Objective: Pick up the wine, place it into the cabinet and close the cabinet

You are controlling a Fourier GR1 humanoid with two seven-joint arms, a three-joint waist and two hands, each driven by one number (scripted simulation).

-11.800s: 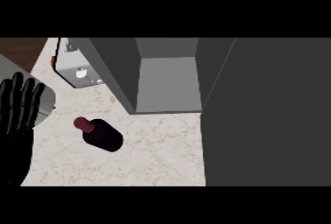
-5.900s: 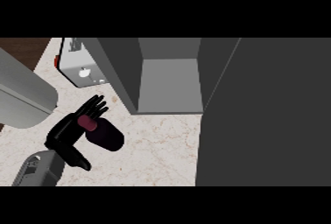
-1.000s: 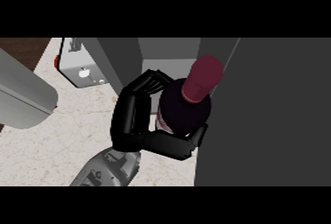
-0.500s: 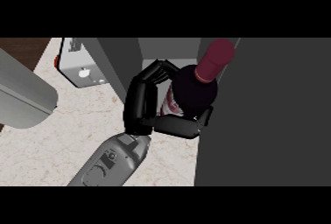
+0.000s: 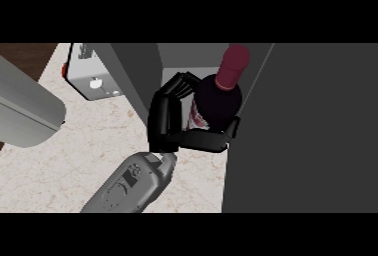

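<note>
Our left hand's fingers (image 5: 171,102) are curled round the body of the wine bottle (image 5: 216,102), with the thumb (image 5: 207,141) wrapped across its lower end, so the bottle is gripped from its nine o'clock side. The left hand (image 5: 166,127) is black and sits just above the grey forearm (image 5: 129,184), which comes up from the six o'clock edge of the view and leans toward one o'clock.

The wine bottle is dark, with a maroon neck and cap (image 5: 233,65) pointing toward twelve o'clock. A strip of pale label shows between the fingers and the glass. The bottle is held in the open front of the cabinet (image 5: 140,70), between the grey side wall at its nine o'clock and the dark cabinet door (image 5: 310,130) at its three o'clock, and it lies close against that door's edge. We cannot tell whether the bottle's base rests on anything.

At nine o'clock in the view a broad grey object (image 5: 26,117) fills the edge; we see no right hand. At eleven o'clock a small white appliance (image 5: 92,80) stands on the marbled counter (image 5: 66,170), just beside the cabinet wall. A sliver of brown floor (image 5: 26,55) shows beyond the counter at ten o'clock.
</note>
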